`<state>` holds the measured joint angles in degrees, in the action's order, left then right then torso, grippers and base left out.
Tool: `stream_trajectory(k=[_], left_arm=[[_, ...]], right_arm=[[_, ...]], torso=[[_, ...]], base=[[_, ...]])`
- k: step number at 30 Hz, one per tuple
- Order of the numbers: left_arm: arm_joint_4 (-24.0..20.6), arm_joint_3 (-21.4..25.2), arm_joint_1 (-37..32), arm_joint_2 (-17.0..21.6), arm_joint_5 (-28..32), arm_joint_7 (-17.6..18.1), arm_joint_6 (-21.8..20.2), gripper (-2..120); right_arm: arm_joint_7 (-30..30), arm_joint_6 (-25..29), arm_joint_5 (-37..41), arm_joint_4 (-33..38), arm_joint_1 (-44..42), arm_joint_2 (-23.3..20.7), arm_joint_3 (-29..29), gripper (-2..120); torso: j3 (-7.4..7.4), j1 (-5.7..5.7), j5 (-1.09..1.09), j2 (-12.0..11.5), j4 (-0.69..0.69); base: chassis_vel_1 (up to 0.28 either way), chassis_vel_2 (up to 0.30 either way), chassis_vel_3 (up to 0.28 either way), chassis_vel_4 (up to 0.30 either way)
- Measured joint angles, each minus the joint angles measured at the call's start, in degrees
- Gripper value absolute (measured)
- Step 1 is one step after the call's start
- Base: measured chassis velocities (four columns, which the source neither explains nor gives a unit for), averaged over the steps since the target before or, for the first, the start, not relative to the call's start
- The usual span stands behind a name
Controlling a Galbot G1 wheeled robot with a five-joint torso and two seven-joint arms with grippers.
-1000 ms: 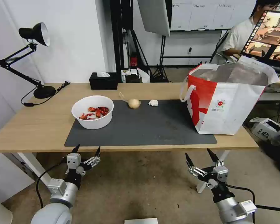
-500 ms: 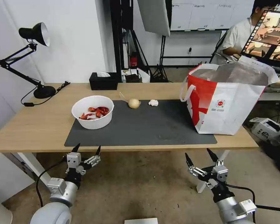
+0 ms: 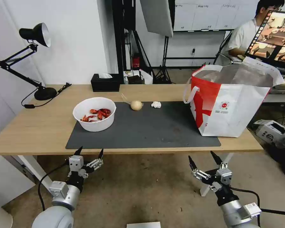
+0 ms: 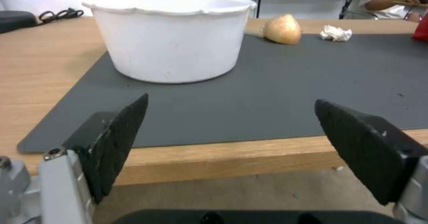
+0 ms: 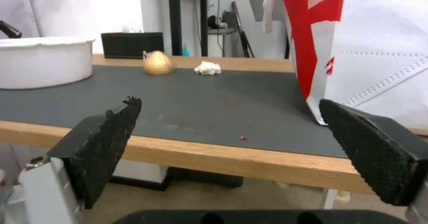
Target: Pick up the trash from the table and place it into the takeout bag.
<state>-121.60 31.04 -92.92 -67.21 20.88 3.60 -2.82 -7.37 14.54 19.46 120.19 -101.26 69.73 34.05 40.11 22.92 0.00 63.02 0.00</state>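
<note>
Both arms wait below the counter (image 3: 38,126) front edge. Left gripper (image 3: 89,153) and right gripper (image 3: 202,160): jaws spread wide, holding nothing. The bowl (image 3: 94,114) of shells, beige lump (image 3: 136,105) and tissue (image 3: 155,104) sit on the mat (image 3: 148,129); the takeout bag (image 3: 231,104) stands open at the right end. Risks: tilting the bowl spills shells; the round lump may roll from the jaws; a rising arm may strike the counter edge.

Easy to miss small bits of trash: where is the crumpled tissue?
In the head view the crumpled white tissue lies at the far edge of the grey mat, between the beige lump and the takeout bag.
</note>
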Motion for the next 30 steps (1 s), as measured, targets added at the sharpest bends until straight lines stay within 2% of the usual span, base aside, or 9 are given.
stream_trajectory(k=[7, 10, 15, 19, 22, 26, 30], left_arm=[[0.2, 0.0, 0.1, 0.0, 0.0, 0.0, 0.1, 100], [0.4, 0.0, 0.2, -0.1, 0.0, 0.0, 0.1, 100], [0.1, -0.2, 0.1, -0.5, -0.1, 0.0, 0.1, 100], [0.0, -0.3, 0.2, -0.7, -0.2, 0.0, 0.1, 100], [-0.3, -1.0, 0.6, -1.3, -0.9, 0.1, 0.0, 100], [-0.7, -1.2, 0.6, -1.7, -1.4, 0.1, -0.1, 100], [-1.6, -0.4, 0.4, -1.7, -1.6, 0.0, -0.9, 100]], right_arm=[[0.2, -0.3, 0.2, -0.1, 0.9, -0.9, -0.5, 100], [0.9, -1.4, 1.1, 0.0, 2.7, -2.9, -0.9, 100], [3.1, -5.1, 4.9, 0.6, 9.9, -9.7, -2.9, 100], [4.4, -7.0, 7.3, 0.1, 15.0, -12.4, -5.0, 100], [6.4, -9.3, 10.2, -2.3, 22.3, -15.4, -9.6, 100], [7.7, -10.4, 11.6, -4.2, 26.3, -16.8, -13.4, 100], [12.3, -15.3, 15.5, -9.5, 40.3, -17.6, -24.8, 100]], torso=[[0.0, 0.0, 0.0, 0.0, -0.01], [0.0, 0.0, 0.01, 0.0, -0.01], [0.0, 0.0, 0.01, 0.0, 0.0], [0.0, 0.0, -0.01, 0.0, 0.0], [0.01, 0.0, -0.01, 0.0, 0.0], [0.01, 0.0, 0.0, 0.0, 0.0], [0.01, 0.0, -0.01, 0.0, 0.01]], base=[[0.0, 0.0, 0.0, 0.0], [0.0, 0.0, 0.0, 0.0], [0.0, 0.0, 0.0, 0.0], [0.0, 0.0, 0.0, 0.0], [0.0, 0.0, 0.0, 0.0], [0.0, 0.0, 0.0, 0.0], [0.0, 0.0, 0.0, 0.0]])
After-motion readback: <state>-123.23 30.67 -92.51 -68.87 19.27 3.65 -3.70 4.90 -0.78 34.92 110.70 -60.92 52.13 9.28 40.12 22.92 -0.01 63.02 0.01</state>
